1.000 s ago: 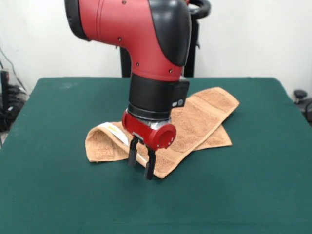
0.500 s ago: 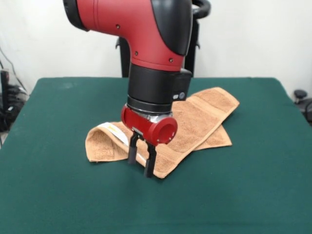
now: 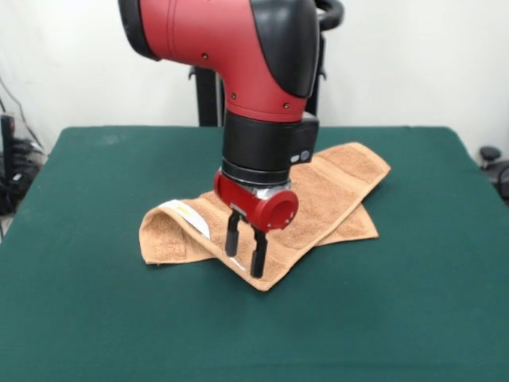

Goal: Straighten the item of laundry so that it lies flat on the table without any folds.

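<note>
The item of laundry (image 3: 326,195), a light orange-tan terry towel, lies folded over on itself in the middle of the green table (image 3: 95,318). Its left end curls up in a loop with a white label (image 3: 191,216) showing. Woven bands run near its far right end. My gripper (image 3: 244,263) points down over the towel's near folded edge. Its two black fingers (image 3: 233,236) stand apart with nothing between them, their tips at or just above the cloth. The arm hides the towel's middle.
The robot's black pedestal (image 3: 318,72) stands behind the table's far edge. Dark gear and cables (image 3: 12,171) sit off the table's left side, and a black object (image 3: 493,159) off its right side. Green cloth shows all round the towel.
The arm has shifted to the picture's right and a little away from the camera. The gripper moved from the towel's near edge to over the cloth. The towel has not moved.
</note>
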Controlling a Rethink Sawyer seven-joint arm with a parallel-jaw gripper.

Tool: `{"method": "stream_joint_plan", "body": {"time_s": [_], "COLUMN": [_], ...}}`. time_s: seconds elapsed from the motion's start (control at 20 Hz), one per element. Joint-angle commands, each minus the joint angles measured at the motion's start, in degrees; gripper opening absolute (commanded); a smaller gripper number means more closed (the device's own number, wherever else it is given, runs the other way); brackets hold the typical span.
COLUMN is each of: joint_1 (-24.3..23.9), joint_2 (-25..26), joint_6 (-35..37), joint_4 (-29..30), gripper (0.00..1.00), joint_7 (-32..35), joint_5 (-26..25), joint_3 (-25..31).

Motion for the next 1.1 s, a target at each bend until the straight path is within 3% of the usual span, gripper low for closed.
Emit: {"method": "stream_joint_plan", "body": {"time_s": [0.05, 1.1], "joint_1": [2.48, -0.76], "joint_2": [2.27, 9.07], "joint_6": [2.82, -5.13], "joint_4": [7.90, 2.99], "gripper": [1.00, 1.00], "joint_7": [8.79, 6.38], "joint_5": [3.76, 3.63], "joint_3": [7.13, 12.17]}}
